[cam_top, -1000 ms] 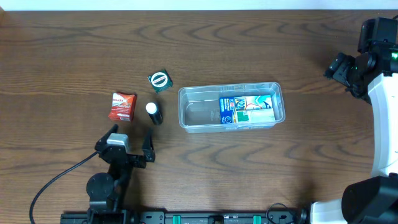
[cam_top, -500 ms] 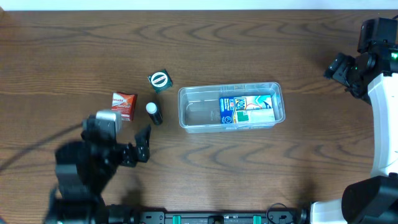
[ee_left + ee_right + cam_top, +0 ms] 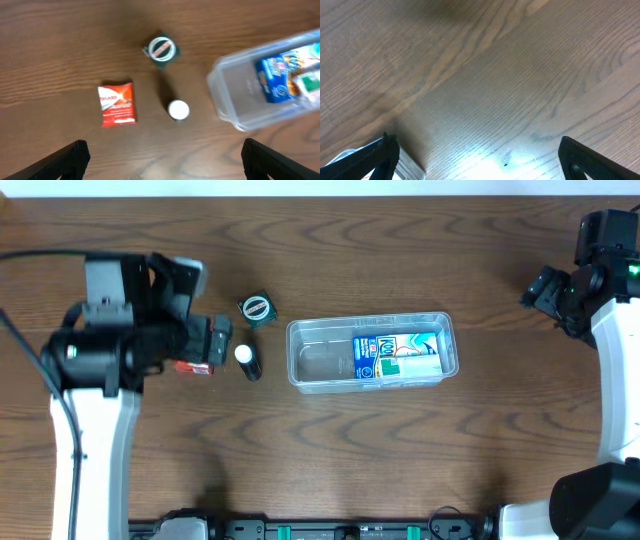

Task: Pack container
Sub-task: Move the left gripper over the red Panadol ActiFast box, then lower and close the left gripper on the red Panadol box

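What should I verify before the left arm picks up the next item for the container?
1. Left claw open, nothing held: ok.
2. Red packet lying flat, apart from its neighbours: ok.
3. White-capped bottle clear of the container wall: ok.
4. Free room in the container beside the blue box: ok.
5. Right claw open, away from the container: ok.
6. Left claw lined up over one item: cannot tell.

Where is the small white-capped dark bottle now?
In the overhead view, the small dark white-capped bottle sits just left of the clear plastic rectangular tub, below the green square packet.
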`<state>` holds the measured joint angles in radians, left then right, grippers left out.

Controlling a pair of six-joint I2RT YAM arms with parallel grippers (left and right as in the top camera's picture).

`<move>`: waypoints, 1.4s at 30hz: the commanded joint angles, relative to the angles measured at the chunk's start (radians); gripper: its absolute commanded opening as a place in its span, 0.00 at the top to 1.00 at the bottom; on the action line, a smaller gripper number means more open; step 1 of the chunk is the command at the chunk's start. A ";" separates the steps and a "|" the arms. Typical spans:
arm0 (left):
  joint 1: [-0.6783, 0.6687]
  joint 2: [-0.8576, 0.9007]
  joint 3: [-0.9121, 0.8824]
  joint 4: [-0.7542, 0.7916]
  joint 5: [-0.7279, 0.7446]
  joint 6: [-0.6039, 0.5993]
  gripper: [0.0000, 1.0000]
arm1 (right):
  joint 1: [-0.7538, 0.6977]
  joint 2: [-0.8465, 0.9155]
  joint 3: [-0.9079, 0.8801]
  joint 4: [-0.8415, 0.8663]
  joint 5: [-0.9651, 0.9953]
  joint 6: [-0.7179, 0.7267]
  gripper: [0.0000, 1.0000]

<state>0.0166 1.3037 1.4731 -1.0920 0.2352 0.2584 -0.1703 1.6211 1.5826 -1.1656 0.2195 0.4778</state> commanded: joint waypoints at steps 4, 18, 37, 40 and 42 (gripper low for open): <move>0.126 0.131 0.029 0.025 -0.027 -0.054 0.02 | -0.006 0.001 0.002 -0.002 0.008 -0.004 0.01; 0.209 0.357 0.029 0.063 0.014 -0.005 0.02 | -0.006 0.001 0.002 -0.002 0.008 -0.004 0.01; 0.188 0.670 0.029 0.081 0.012 0.036 0.02 | -0.006 0.001 0.002 -0.002 0.008 -0.004 0.01; 0.166 0.683 0.029 0.094 0.015 0.037 0.02 | -0.006 0.001 0.002 -0.002 0.008 -0.004 0.01; 0.148 0.689 0.026 0.107 0.007 0.041 0.02 | -0.006 0.001 0.002 -0.002 0.008 -0.004 0.01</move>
<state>0.1883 1.9820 1.4818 -0.9901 0.2367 0.2714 -0.1703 1.6211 1.5826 -1.1660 0.2195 0.4778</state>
